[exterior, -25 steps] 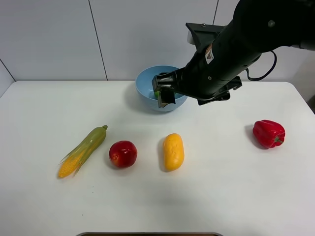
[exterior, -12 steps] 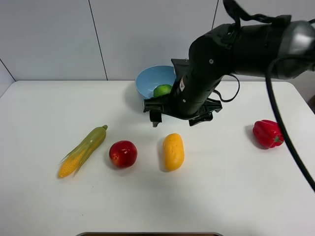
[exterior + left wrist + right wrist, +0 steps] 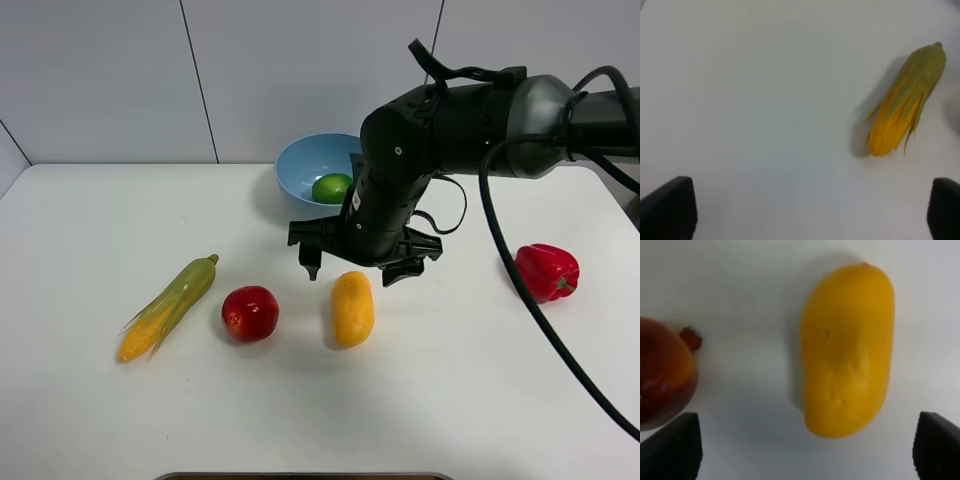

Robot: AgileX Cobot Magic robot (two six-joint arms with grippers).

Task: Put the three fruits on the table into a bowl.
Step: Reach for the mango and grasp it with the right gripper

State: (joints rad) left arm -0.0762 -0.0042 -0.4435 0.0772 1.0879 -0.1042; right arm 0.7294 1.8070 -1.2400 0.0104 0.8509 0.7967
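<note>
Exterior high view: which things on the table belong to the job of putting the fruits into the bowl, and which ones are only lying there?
Part of the job: light-blue bowl, lime already inside it, mango-like fruit, apple.
Only lying there: corn cob, red bell pepper.

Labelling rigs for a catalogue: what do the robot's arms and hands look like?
The right arm is glossy black with rounded joints, looping black cables and a pale sticker; the right hand is black. Of the left hand only dark fingertips show.

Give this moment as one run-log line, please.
right gripper open above oblong yellow-orange mango | round green lime in light-blue bowl | red apple on white table
</note>
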